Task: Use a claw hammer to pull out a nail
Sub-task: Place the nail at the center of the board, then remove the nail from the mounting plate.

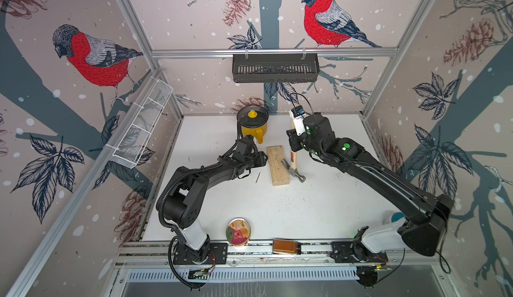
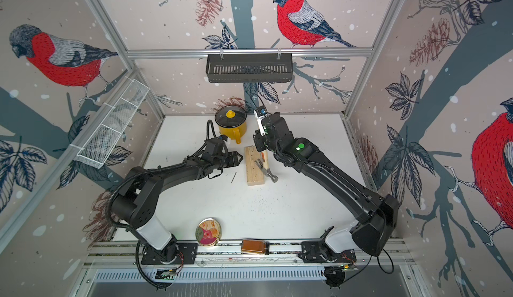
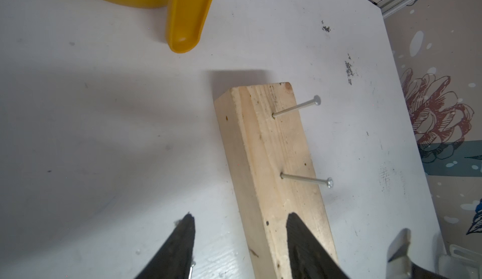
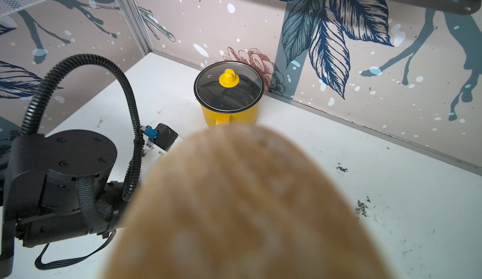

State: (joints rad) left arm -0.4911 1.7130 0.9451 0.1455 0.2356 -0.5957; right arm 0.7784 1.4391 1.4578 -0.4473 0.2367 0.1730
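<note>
Blurred pale wood fills the right wrist view: the butt of the claw hammer [image 4: 247, 207], right up against the lens. In both top views the right tool [image 1: 293, 145] is pressed together on that handle partway along, with the butt toward 12 o'clock and the steel head toward 6. The hammer sits at 3 o'clock of the wooden block [image 1: 277, 165] in the middle of the tabletop [image 1: 319, 212]. Its claw reaches over the block's 3 o'clock edge, though I cannot tell whether it touches.

The left tool [image 3: 242, 246] comes in from 9 o'clock with its fingers [image 3: 180, 246] spread. One is over the block, the other over bare tabletop, and they pinch nothing. Two nails [image 3: 294, 107] stand proud in the block toward its 12 o'clock end. A loose nail [image 1: 258, 177] lies on the tabletop at 8 o'clock of the block. A yellow pot [image 1: 253, 125] stands at 11 o'clock.

One nail appears to be out already, so this looks like the pause before another pull, with nothing steadying the block. The next move calls for lifting the head toward 12 o'clock and sliding the fork under a nail head. The left tool should brace the block before the handle is levered.
</note>
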